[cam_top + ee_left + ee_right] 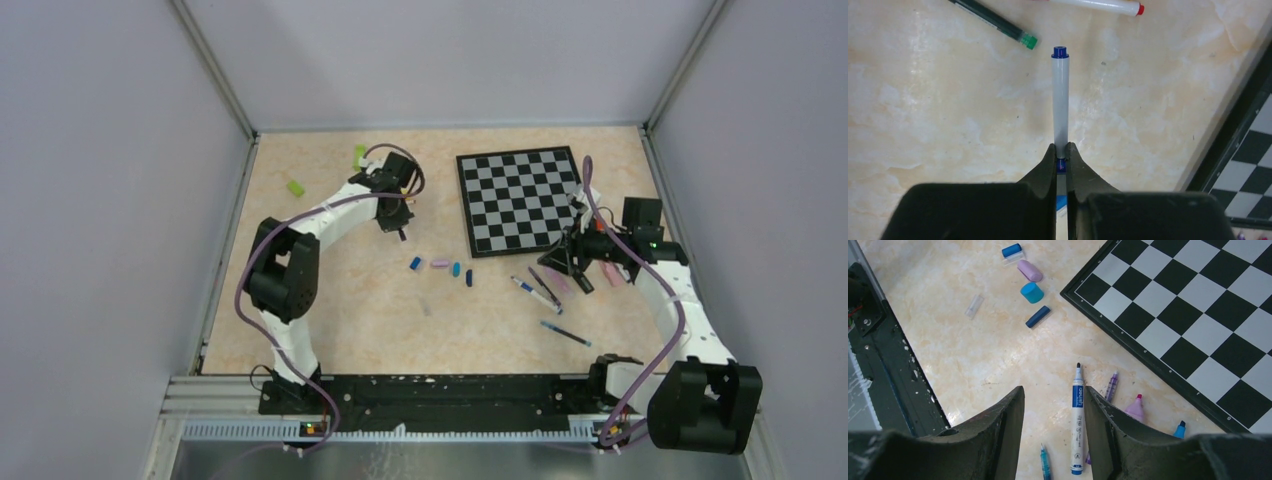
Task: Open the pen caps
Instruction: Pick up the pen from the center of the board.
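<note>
**Left gripper** [1061,150]: the fingers are pressed together on a white pen [1060,100] and pinch it near one end. The barrel projects straight out past the fingertips and ends in a blue end piece [1060,52]. A second blue band shows between the fingers at the pinch point. It cannot be told which blue part, if either, is the cap. In the top view this gripper stands off the left side of the chessboard [520,200], apart from it.

**Right gripper** [1054,392]: the fingers are spread and hold nothing. The gripper hangs just off the chessboard's near right corner.

**Pens on the tabletop** [330,320]:
- A blue-labelled pen [1077,425] lies uncapped below the right gripper, its black tip toward the chessboard edge.
- A purple pen [1111,385], a pink marker [1135,407] and a light-blue marker [1179,430] lie closer to that edge.

**Loose caps**, just off the chessboard's near left corner:
- The blue cap [1011,250], lilac cap [1029,270], cyan cap [1032,292] and dark-blue cap [1038,316] lie in a row.
- The clear cap [974,306] lies farther from the chessboard.

**Beyond the held pen's tip:** a green-ended pen [993,22] and a red-ended pen [1098,5].
</note>
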Controlling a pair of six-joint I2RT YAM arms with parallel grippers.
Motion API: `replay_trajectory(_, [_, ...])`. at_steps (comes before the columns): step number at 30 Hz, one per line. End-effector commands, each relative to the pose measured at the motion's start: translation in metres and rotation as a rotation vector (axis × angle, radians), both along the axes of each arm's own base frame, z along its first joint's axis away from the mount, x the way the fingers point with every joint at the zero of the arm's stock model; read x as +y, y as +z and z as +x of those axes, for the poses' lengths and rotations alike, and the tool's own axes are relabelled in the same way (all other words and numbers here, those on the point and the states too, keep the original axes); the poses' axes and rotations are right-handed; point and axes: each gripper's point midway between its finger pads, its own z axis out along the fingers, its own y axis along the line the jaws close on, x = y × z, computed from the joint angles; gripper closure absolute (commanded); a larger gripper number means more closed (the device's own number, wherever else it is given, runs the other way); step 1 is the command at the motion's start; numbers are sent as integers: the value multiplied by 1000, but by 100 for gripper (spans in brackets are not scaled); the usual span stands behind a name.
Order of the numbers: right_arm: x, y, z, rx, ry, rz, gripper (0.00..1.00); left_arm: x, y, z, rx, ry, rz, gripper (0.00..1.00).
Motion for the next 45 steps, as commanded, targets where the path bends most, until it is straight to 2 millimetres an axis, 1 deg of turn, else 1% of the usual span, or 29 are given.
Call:
replay_trajectory(1, [5, 6, -6, -44, 69, 25, 54, 3, 36, -8, -133, -129, -30, 98])
replay_trajectory(4, [13, 12, -19, -83, 156, 50, 54, -3, 47, -29, -201, -256, -98, 100])
replay_trajectory(6, [18, 16, -28, -119, 210, 73, 54, -17, 58, -47, -274, -397, -185, 100])
replay_trajectory(10, [27, 17, -43, -190, 292, 124, 54, -45, 83, -95, -450, -641, -413, 100])
replay_trajectory(11, [29, 16, -47, -204, 313, 140, 54, -52, 96, -108, -518, -699, -475, 100])
replay_trajectory(13, [34, 16, -56, -238, 356, 169, 54, -63, 107, -136, -598, -795, -584, 100])
replay_trajectory(14, [36, 16, -60, -255, 378, 182, 52, -69, 116, -145, -670, -837, -627, 100])
replay_trajectory(15, [37, 17, -65, -276, 401, 191, 49, -76, 119, -160, -705, -878, -667, 100])
replay_trajectory(17, [40, 18, -72, -313, 435, 204, 45, -85, 123, -184, -766, -938, -720, 100])
replay_trajectory(19, [42, 19, -77, -335, 456, 219, 41, -94, 125, -201, -806, -971, -758, 100])
replay_trajectory(22, [46, 23, -82, -339, 472, 261, 39, -109, 130, -219, -859, -1002, -809, 100])
replay_trajectory(24, [49, 22, -84, -327, 488, 266, 39, -121, 132, -225, -877, -1017, -827, 100])
replay_trajectory(27, [54, 16, -87, -308, 519, 245, 38, -141, 133, -229, -878, -1046, -845, 100])
replay_trajectory(29, [58, 15, -85, -257, 518, 251, 38, -156, 133, -230, -873, -1066, -845, 100])
replay_trajectory(33, [67, 26, -82, -108, 487, 360, 38, -184, 126, -232, -881, -1087, -783, 100])
replay_trajectory(35, [72, 30, -80, -41, 472, 398, 38, -193, 124, -229, -887, -1080, -763, 100])
replay_trajectory(38, [77, 29, -74, 48, 415, 422, 38, -204, 122, -226, -887, -1070, -750, 100])
replay_trajectory(40, [78, 29, -68, 70, 384, 426, 38, -210, 122, -227, -888, -1070, -747, 100])
replay_trajectory(45, [81, 27, -65, 118, 357, 430, 39, -221, 121, -228, -880, -1075, -743, 100])
